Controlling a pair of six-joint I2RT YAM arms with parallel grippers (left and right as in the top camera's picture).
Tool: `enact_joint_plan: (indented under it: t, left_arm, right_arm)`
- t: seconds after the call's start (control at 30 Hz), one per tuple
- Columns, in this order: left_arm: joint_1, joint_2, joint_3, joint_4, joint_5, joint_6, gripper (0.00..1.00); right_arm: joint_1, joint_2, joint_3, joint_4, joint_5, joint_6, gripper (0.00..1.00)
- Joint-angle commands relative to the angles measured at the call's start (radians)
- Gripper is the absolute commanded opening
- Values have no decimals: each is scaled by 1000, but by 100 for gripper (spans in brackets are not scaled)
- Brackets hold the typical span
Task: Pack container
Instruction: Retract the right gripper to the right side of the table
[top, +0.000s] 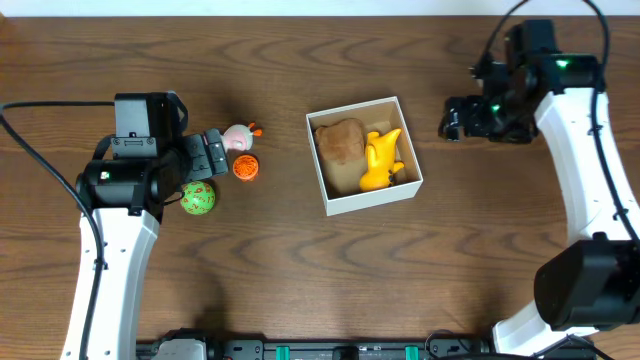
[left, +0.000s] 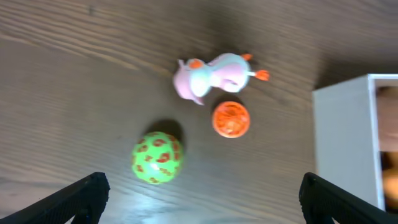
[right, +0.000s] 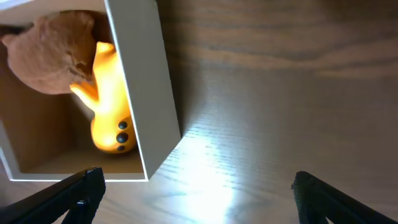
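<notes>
The container (top: 376, 198) is a square white box at the table's centre; it also shows in the right wrist view (right: 142, 93) and the left wrist view (left: 342, 137). Inside lie a brown plush toy (top: 342, 142) and a yellow toy (top: 380, 162). To its left on the table are a pink and white duck-like toy (top: 238, 136), an orange ball (top: 246, 167) and a green ball with red spots (top: 198, 198). My left gripper (top: 212, 152) is open and empty, just left of these toys. My right gripper (top: 455, 118) is open and empty, right of the container.
The wooden table (top: 300, 280) surrounds everything. Black cables run along the left edge (top: 40, 150) and near the top right (top: 500, 30). The arms' bases stand at the front edge.
</notes>
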Motion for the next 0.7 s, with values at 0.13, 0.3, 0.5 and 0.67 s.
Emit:
enact_joint_plan:
  t: [0.13, 0.3, 0.5, 0.67]
  left_arm:
    - [3, 80, 14, 16, 49, 32, 98]
    - [4, 220, 16, 40, 38, 33, 98]
    - [4, 331, 30, 151, 28, 34, 98]
    - [4, 339, 30, 240, -34, 92, 98]
  right_arm:
    - [-33, -12, 12, -11, -61, 53, 99]
    - [-33, -12, 12, -13, -61, 52, 99]
    - [-33, -12, 12, -13, -61, 52, 99]
    - [-32, -12, 11, -17, -61, 52, 99]
